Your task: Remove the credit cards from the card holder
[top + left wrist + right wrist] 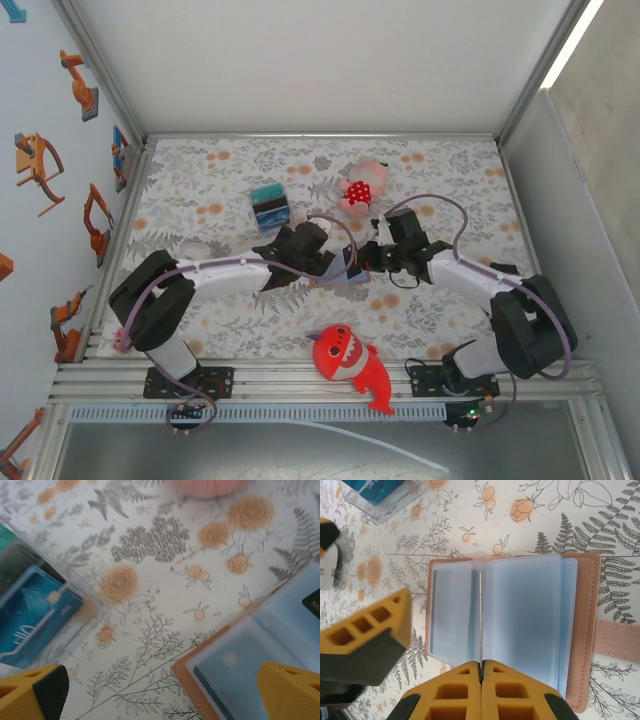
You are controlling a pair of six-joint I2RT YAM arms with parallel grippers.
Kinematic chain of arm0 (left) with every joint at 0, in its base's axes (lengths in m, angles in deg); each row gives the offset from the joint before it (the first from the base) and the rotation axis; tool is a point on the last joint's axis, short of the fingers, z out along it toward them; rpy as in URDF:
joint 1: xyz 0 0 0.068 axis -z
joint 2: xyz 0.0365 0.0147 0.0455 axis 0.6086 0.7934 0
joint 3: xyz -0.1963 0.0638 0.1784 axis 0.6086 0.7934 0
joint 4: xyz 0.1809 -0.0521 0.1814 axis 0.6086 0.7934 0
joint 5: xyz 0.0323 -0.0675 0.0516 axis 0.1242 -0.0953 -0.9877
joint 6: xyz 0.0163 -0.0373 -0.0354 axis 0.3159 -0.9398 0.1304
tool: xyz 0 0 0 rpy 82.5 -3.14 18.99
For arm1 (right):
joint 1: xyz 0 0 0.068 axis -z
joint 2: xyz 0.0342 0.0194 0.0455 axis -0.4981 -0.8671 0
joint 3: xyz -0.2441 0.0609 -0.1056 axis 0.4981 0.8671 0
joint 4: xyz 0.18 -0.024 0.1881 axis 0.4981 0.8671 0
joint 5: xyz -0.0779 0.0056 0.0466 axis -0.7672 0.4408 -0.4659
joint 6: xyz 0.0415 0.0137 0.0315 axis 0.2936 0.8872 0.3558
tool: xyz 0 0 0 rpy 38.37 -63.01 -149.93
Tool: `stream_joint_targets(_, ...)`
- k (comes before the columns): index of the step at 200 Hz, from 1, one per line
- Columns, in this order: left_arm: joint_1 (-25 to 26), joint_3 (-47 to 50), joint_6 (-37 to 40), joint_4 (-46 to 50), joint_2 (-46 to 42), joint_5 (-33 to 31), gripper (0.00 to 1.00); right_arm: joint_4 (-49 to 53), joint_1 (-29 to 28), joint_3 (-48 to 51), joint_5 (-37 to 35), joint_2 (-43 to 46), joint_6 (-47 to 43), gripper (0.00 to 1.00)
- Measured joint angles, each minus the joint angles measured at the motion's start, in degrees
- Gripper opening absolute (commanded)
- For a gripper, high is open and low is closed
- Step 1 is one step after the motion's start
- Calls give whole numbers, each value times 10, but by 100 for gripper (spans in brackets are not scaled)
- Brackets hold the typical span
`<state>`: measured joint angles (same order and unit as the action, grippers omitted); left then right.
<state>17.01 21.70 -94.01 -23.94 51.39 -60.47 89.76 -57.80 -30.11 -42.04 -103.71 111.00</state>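
Top view: left gripper (318, 262) and right gripper (372, 262) meet at frame centre, tips close together over the card holder (343, 277), which is mostly covered by them on the floral table (450, 170). Jaw state is hard to read here. Clear box (269, 207) sits up-left of the grippers, apart from them. Pink plush (360, 188) is just above the grippers, red shark plush (345, 362) at lower centre near the arm bases.

Left wrist view: left gripper (160, 697) is spread wide, with yellow fingertips (32, 690) in both bottom corners and nothing between them but cloth. The card holder (235, 667) lies open at lower right, its corner just inside the right-hand tip, a card faint under its clear sleeve. The clear box (75, 600) at left edge holds blue credit cards (30, 625). The pink plush (210, 486) is at the top edge.

Right wrist view: right gripper (481, 680) at bottom centre is pressed together, pinching one dark card that stands edge-on. The card holder (525, 625) lies open flat, filling the centre, directly above the tips in frame, with its closure tab (620, 640) at the right edge. A finger (370, 630) of the left gripper sits just left of the holder. The clear box (380, 495) is at upper left.
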Motion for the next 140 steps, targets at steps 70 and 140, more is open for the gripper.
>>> stream_joint_targets(70,-59,39,-19,3,-160,77,97,53,-14,-24,3,68,-102,0)
stream_joint_targets(140,-180,87,-30,2,-292,324,97,130,-40,-114,63,66,-234,0)
